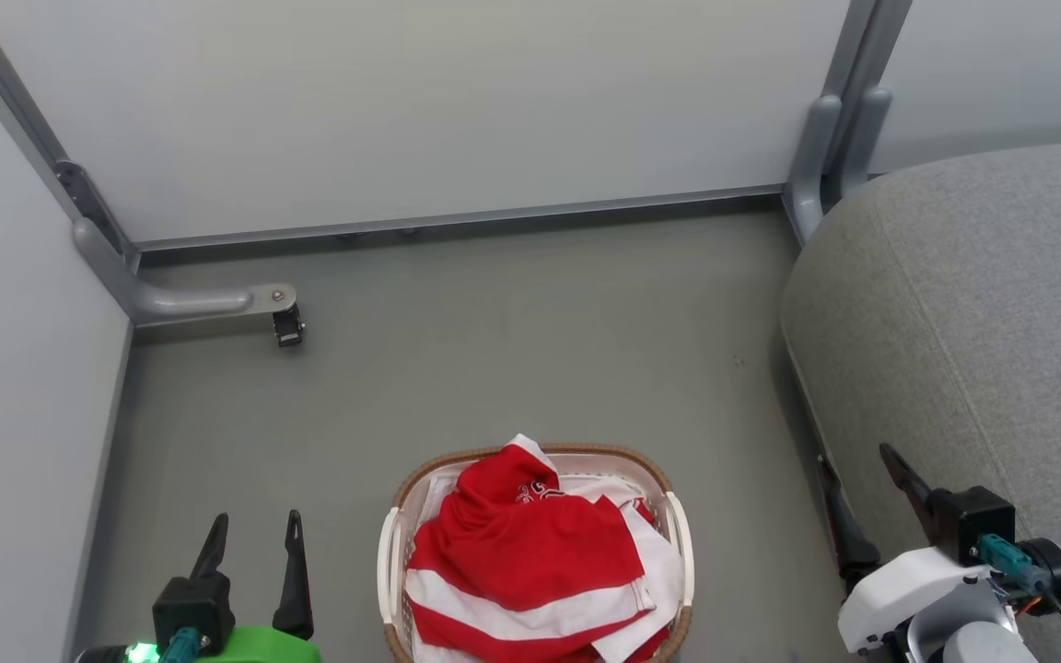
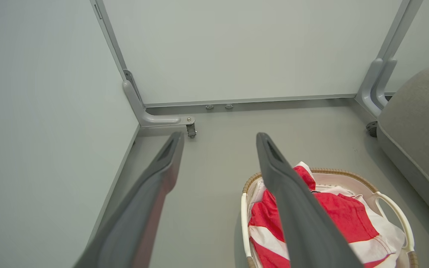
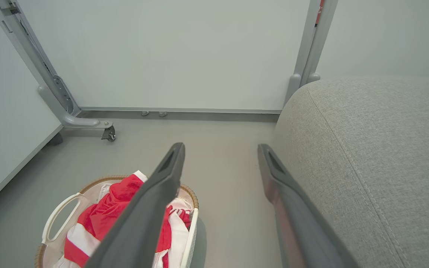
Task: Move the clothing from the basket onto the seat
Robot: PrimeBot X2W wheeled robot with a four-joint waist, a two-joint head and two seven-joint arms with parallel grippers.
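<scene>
No legible text, brand or number anywhere. Dark curly print [image 1: 537,491] on red clothing [image 1: 530,552], lower centre of head view: too small to read. Small red sticker [image 3: 319,5] on grey post [image 3: 309,44], top right of right wrist view: illegible.

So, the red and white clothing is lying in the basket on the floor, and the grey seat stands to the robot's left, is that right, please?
Not quite: the seat stands to the robot's right, not its left, as the head view shows. The rest holds: the red and white clothing lies in the basket on the floor.
</scene>
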